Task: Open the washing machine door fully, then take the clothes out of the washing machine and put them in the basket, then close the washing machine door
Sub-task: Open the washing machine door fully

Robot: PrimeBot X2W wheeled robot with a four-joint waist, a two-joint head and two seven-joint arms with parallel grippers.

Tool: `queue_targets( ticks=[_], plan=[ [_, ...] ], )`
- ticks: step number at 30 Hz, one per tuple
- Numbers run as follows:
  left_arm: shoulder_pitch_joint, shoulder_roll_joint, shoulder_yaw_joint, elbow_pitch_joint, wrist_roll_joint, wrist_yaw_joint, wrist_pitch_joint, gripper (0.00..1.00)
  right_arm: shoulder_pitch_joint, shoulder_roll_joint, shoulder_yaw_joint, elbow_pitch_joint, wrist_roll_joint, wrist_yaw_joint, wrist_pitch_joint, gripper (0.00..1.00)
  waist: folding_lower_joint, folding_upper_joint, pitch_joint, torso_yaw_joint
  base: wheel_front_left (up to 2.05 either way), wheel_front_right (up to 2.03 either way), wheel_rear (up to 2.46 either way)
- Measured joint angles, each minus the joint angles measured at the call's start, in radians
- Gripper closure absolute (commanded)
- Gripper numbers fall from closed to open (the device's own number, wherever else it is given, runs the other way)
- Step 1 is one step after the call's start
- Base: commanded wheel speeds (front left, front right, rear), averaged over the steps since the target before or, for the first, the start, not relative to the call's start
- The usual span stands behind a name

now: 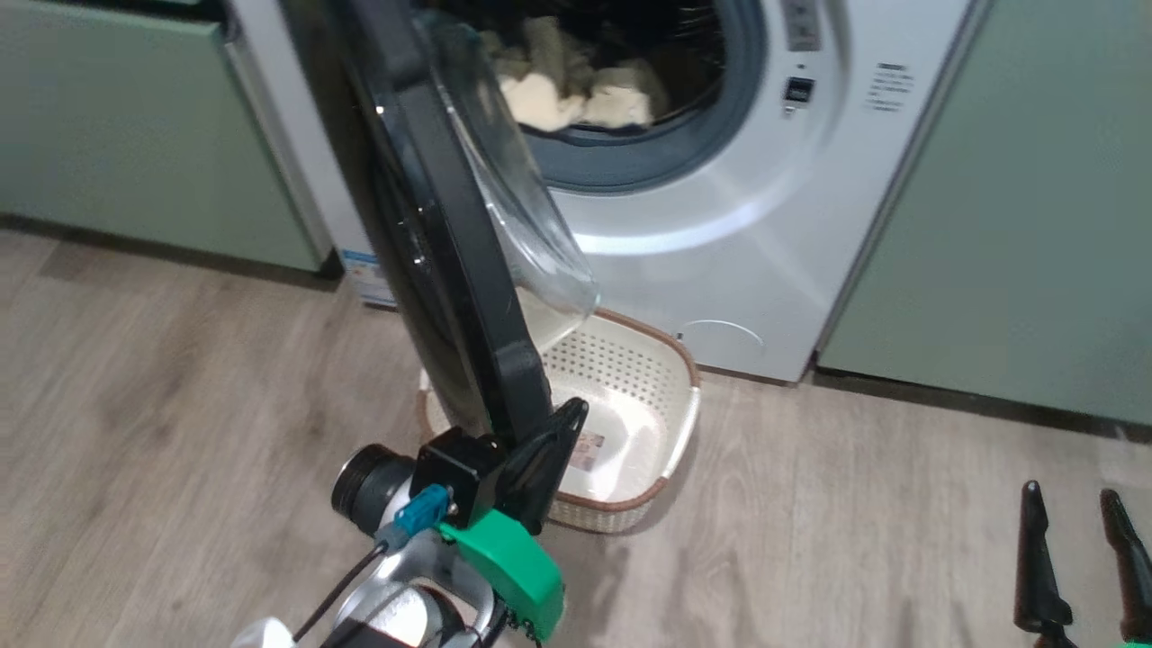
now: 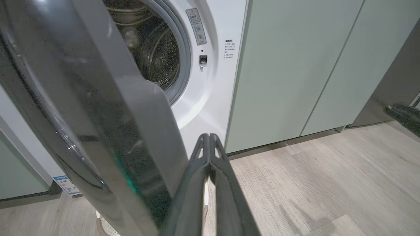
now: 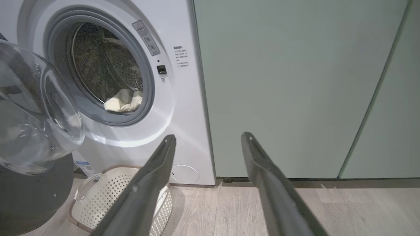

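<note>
The washing machine door [image 1: 432, 225] stands partly open and edge-on, its clear porthole [image 1: 513, 180] bulging toward the drum. Pale cream clothes [image 1: 576, 94] lie at the drum mouth of the white washing machine [image 1: 720, 234]. The cream basket [image 1: 670, 360] sits on the floor below the door, nothing in it that I can see. My left gripper [image 1: 574, 412] is shut, its fingers pressed together against the door's lower edge on the inner side. In the left wrist view the left gripper [image 2: 209, 136] shows beside the door [image 2: 98, 114]. My right gripper [image 1: 1069, 495] hangs open at lower right, holding nothing.
Pale green cabinets [image 1: 1008, 180] flank the machine on both sides. Wood-look floor [image 1: 855, 504] stretches open to the right of the basket. In the right wrist view, the clothes [image 3: 123, 101], the basket [image 3: 98, 196] and the porthole glass [image 3: 32, 108] lie left of my open right gripper [image 3: 208, 137].
</note>
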Motion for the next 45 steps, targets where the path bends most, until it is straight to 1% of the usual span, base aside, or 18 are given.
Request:
queue_targets(
  ticks=[5, 7, 18, 32, 39, 45],
  plan=[
    [0.007, 0.007, 0.002, -0.005, 0.0, 0.001, 0.0, 1.0, 0.0, 0.0, 0.0, 0.001, 0.0, 0.0, 0.0, 0.0, 0.0, 0.0, -0.004, 0.046, 0.0, 0.0, 0.0],
    [0.009, 0.01, 0.002, -0.004, 0.0, 0.002, 0.0, 1.0, 0.0, 0.0, 0.0, 0.001, 0.0, 0.0, 0.0, 0.0, 0.0, 0.0, -0.005, 0.054, 0.0, 0.0, 0.0],
    [0.018, 0.018, 0.008, -0.011, 0.0, 0.027, -0.017, 1.0, 0.011, 0.001, -0.001, 0.003, 0.0, 0.0, 0.0, 0.0, 0.0, 0.0, -0.013, 0.147, 0.0, 0.0, 0.0],
    [0.041, 0.024, 0.023, -0.03, 0.001, 0.055, -0.032, 1.0, 0.023, 0.002, -0.005, 0.003, 0.0, 0.0, 0.0, 0.0, 0.0, 0.0, -0.006, 0.288, 0.0, 0.0, 0.0],
    [0.041, 0.024, 0.066, -0.009, -0.006, 0.086, -0.071, 1.0, 0.022, 0.002, -0.007, 0.002, 0.0, 0.0, 0.0, 0.0, 0.0, 0.0, 0.004, 0.339, 0.0, 0.0, 0.0],
    [0.04, 0.029, 0.125, 0.024, -0.03, 0.106, -0.106, 1.0, 0.022, 0.002, -0.007, 0.002, 0.0, 0.0, 0.0, 0.0, 0.0, 0.0, 0.009, 0.35, 0.0, 0.0, 0.0]
  ],
)
